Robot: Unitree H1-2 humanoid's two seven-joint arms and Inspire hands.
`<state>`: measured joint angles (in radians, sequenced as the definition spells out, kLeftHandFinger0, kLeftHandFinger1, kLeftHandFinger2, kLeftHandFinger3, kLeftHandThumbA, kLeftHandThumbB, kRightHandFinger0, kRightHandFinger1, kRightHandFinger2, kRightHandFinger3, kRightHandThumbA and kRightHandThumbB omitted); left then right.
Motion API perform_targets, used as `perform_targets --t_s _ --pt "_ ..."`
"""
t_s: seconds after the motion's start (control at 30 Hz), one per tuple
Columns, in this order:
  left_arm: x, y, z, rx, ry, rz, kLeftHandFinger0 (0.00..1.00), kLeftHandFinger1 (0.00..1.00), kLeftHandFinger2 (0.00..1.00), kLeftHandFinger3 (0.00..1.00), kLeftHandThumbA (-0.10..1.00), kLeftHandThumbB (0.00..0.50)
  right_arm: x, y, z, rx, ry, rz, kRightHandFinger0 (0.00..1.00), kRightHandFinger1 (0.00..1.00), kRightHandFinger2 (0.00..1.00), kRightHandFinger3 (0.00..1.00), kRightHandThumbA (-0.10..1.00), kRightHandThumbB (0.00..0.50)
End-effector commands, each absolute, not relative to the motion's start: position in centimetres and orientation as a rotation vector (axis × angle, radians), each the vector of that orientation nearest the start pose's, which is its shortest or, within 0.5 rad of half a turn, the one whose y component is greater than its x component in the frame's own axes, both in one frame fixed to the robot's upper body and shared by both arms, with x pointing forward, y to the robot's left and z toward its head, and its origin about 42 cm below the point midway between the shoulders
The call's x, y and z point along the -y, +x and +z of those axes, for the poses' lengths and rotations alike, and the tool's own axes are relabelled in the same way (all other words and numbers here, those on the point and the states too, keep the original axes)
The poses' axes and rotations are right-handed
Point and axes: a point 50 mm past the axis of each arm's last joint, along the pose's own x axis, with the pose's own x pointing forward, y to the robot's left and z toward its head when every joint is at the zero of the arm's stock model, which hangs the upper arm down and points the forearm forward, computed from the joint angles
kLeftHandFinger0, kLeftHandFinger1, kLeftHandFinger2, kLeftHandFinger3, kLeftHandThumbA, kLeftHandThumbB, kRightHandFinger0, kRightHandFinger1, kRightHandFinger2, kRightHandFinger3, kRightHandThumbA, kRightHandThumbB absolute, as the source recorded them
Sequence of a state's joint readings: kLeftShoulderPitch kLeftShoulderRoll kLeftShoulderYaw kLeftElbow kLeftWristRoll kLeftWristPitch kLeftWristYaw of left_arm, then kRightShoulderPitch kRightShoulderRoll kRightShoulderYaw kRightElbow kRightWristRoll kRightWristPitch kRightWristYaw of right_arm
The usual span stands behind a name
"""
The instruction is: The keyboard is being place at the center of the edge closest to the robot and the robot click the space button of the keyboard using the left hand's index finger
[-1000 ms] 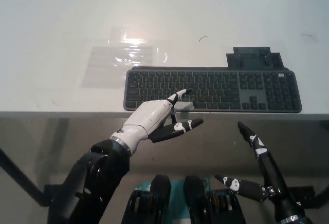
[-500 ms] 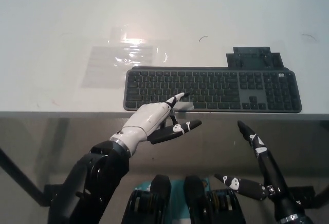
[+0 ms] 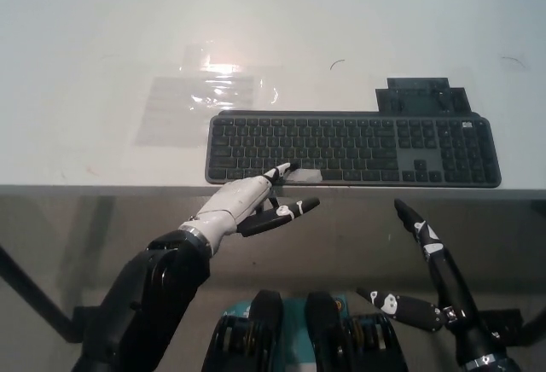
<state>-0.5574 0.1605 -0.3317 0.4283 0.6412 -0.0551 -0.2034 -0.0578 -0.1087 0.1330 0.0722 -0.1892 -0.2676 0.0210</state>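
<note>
1. White desk (image 3: 102,31) fills the upper picture; its near edge runs across the middle.
2. Dark keyboard (image 3: 367,146) lies flat along that near edge, right of middle.
3. Clear film (image 3: 205,95) lies flat just behind the keyboard's left end.
4. A dark plate (image 3: 422,97) touches the keyboard's back edge, toward the right.
5. Left robot hand (image 3: 243,203) holds nothing, fingers apart; one fingertip reaches the front key row at the space bar's (image 3: 303,176) left end.
6. Right robot hand (image 3: 426,278) rests below the desk edge, spread wide, empty.
</note>
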Motion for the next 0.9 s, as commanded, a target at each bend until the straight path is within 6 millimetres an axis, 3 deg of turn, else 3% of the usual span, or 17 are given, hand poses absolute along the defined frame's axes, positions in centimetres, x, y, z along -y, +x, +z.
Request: perform_targets --t_s 0.0,0.1,0.23,0.37,0.4,0.47,0.5,0.53,0.57,0.6,0.63,0.67,0.7,0.73,0.77,0.83,0.87 --pt "-14.1 45.2 16.9 0.207 0.982 -0.481 0.06 0.29 0.45 1.0 1.0 0.393 20.1 30.4 12.4 0.339 -0.3 0.203 1.0 1.0 1.0 1.0 1.0 0.407" --pt "-14.0 45.1 15.4 0.166 0.984 -0.504 0.1 0.37 0.51 1.0 1.0 0.408 20.1 30.5 12.5 0.344 -0.303 0.204 1.0 1.0 1.0 1.0 1.0 0.404" --pt "-13.4 44.5 13.7 0.138 1.005 -0.54 0.16 0.39 0.5 1.0 1.0 0.395 20.3 30.7 12.7 0.346 -0.309 0.2 1.0 1.0 1.0 1.0 1.0 0.414" --pt "-12.5 42.9 11.4 0.126 1.0 -0.597 0.15 0.34 0.4 1.0 1.0 0.394 20.4 31.0 12.9 0.347 -0.307 0.197 1.0 1.0 1.0 1.0 1.0 0.414" --pt "-12.3 42.2 10.5 0.116 1.005 -0.613 0.25 0.39 0.44 1.0 1.0 0.378 20.3 31.1 12.9 0.352 -0.306 0.196 1.0 1.0 1.0 1.0 1.0 0.415" --pt "-11.9 41.3 9.5 0.108 0.994 -0.632 0.23 0.23 0.31 1.0 1.0 0.343 20.4 31.1 12.9 0.354 -0.306 0.196 1.0 1.0 1.0 1.0 1.0 0.417" --pt "-11.8 40.6 9.1 0.101 0.993 -0.648 0.26 0.24 0.33 1.0 1.0 0.325 20.3 31.1 12.9 0.353 -0.307 0.194 1.0 1.0 1.0 1.0 1.0 0.418" --pt "-11.7 40.2 8.7 0.097 0.992 -0.656 0.33 0.36 0.44 1.0 1.0 0.333 20.4 31.1 13.0 0.354 -0.304 0.192 1.0 1.0 1.0 1.0 1.0 0.414" --pt "-11.5 39.7 8.3 0.094 0.986 -0.669 0.22 0.26 0.34 1.0 1.0 0.347 20.4 31.2 13.0 0.355 -0.304 0.189 1.0 1.0 1.0 1.0 1.0 0.413" --pt "-11.4 39.6 8.2 0.093 0.987 -0.673 0.21 0.26 0.35 1.0 1.0 0.354 20.5 31.3 13.0 0.357 -0.304 0.188 1.0 1.0 1.0 1.0 1.0 0.412" --pt "-11.4 38.9 8.1 0.08 1.004 -0.678 0.27 0.3 0.38 1.0 1.0 0.347 20.5 31.3 13.0 0.36 -0.303 0.188 1.0 1.0 1.0 1.0 1.0 0.411" --pt "-11.5 38.6 8.0 0.077 1.004 -0.673 0.17 0.2 0.3 1.0 1.0 0.336 20.4 31.3 13.0 0.355 -0.305 0.191 1.0 1.0 1.0 1.0 1.0 0.42" --pt "-11.6 38.5 7.9 0.075 1.004 -0.672 0.16 0.23 0.34 1.0 1.0 0.338 20.4 31.3 13.0 0.351 -0.308 0.192 1.0 1.0 1.0 1.0 1.0 0.427" --pt "-11.8 38.5 7.8 0.071 1.003 -0.672 0.26 0.35 0.45 1.0 1.0 0.349 20.3 31.3 13.0 0.347 -0.309 0.194 1.0 1.0 1.0 1.0 1.0 0.428" --pt "-12.0 38.4 7.7 0.07 0.997 -0.672 0.28 0.33 0.45 1.0 1.0 0.354 20.2 31.2 12.9 0.349 -0.312 0.192 1.0 1.0 1.0 1.0 1.0 0.418" --pt "-12.2 38.2 7.5 0.07 0.991 -0.668 0.21 0.26 0.4 1.0 1.0 0.359 20.2 31.2 12.8 0.353 -0.307 0.192 1.0 1.0 1.0 1.0 1.0 0.405" --pt "-12.3 38.1 7.5 0.069 0.986 -0.666 0.12 0.17 0.33 1.0 1.0 0.37 20.2 31.2 12.8 0.352 -0.303 0.189 1.0 1.0 1.0 1.0 1.0 0.409"
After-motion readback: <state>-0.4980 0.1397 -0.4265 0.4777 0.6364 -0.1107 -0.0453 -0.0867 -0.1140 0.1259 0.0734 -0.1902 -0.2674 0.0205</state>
